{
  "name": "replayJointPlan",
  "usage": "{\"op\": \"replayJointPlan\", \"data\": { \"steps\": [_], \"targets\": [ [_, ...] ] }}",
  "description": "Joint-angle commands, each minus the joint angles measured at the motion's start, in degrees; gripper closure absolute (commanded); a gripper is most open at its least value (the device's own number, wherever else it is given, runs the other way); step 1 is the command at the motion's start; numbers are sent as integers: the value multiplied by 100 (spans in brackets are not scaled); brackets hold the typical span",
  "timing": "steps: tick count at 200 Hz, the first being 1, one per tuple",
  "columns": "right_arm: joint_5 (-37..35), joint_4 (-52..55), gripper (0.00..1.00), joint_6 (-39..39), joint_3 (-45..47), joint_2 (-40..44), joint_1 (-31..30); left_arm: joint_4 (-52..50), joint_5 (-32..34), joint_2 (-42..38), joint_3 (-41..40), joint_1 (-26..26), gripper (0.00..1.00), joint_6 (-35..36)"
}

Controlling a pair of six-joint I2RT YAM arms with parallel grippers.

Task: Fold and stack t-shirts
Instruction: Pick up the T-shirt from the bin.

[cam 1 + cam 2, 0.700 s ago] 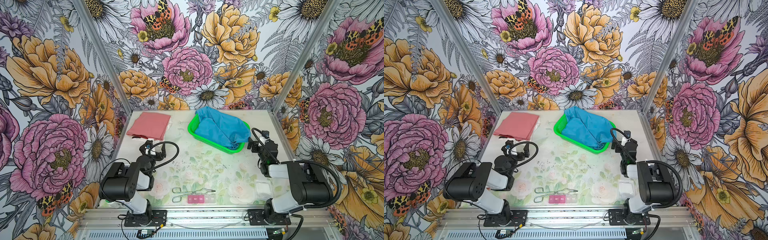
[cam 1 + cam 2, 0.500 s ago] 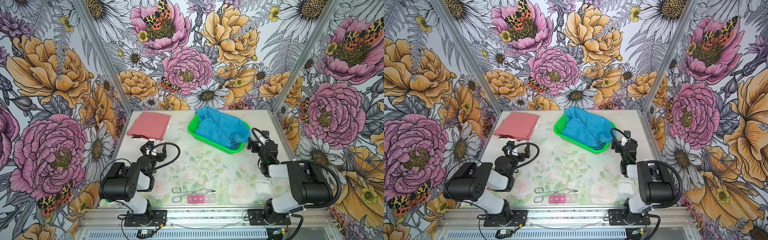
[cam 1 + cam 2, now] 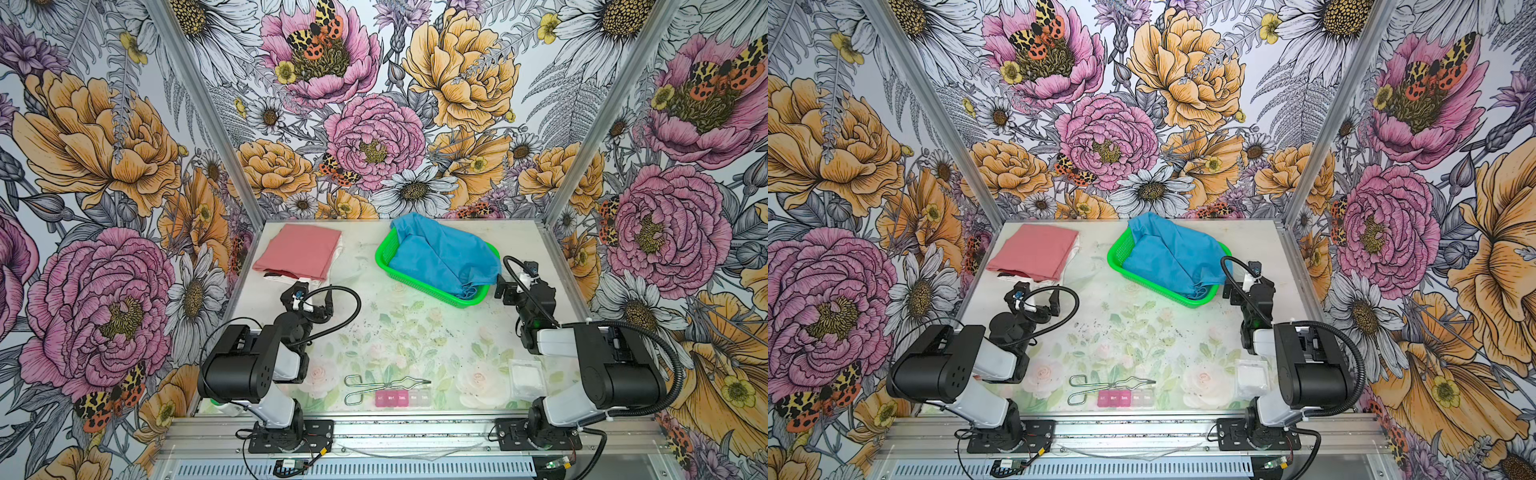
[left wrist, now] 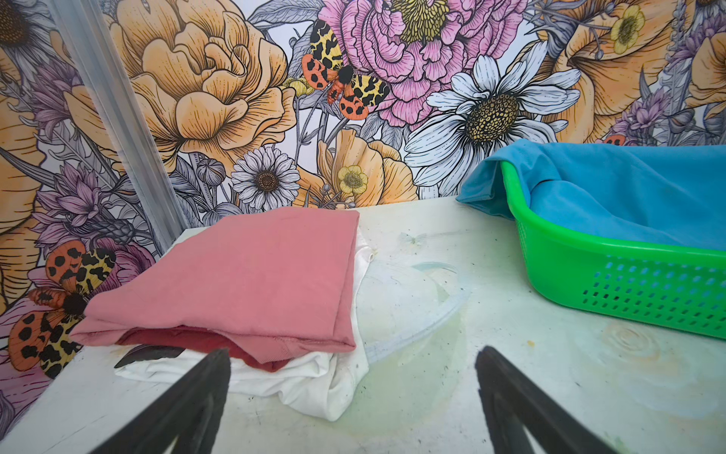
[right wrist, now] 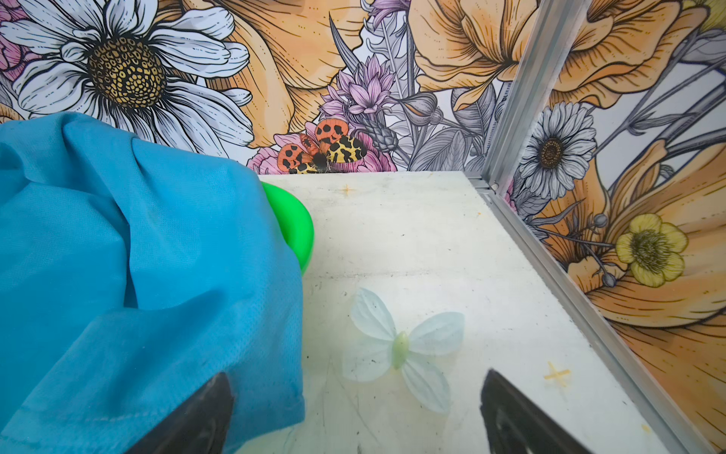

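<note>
The desk point(image 3: 415, 332) looks almost unchanged. The sky-blue t-shirt point(image 3: 444, 257) stays heaped in the green basket point(image 4: 628, 291) toward the far right corner, and the salmon-pink t-shirt point(image 3: 299, 251) tops the far-left stack. The left gripper point(image 4: 352, 350) has barely shifted and the right gripper point(image 5: 356, 375) is unmoved; both are spread wide and empty.

Pink shirt point(image 4: 235, 275) atop white shirt point(image 4: 314, 387) (claw point(image 4: 352, 353) gaping).

the left arm point(image 3: 245, 370) and right arm point(image 3: 619, 370) sit folded low, forearms reaching forward from their bases. the left gripper point(image 4: 352, 355) and right gripper point(image 5: 355, 379) are both empty (jaws spread wide apart).
</note>
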State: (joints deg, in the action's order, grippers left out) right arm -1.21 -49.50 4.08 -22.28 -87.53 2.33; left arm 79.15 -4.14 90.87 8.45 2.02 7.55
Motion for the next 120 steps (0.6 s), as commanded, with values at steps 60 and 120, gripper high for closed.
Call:
{"op": "replayJointPlan", "data": {
  "steps": [60, 120],
  "targets": [
    [16, 5, 1, 63, -48, -70, 1, -385, 1187, -29, 293, 163, 1, -260],
    [142, 43, 1, 22, -62, -41, 4, 187, 2436, 83, 131, 611, 1, -93]
  ]
}}
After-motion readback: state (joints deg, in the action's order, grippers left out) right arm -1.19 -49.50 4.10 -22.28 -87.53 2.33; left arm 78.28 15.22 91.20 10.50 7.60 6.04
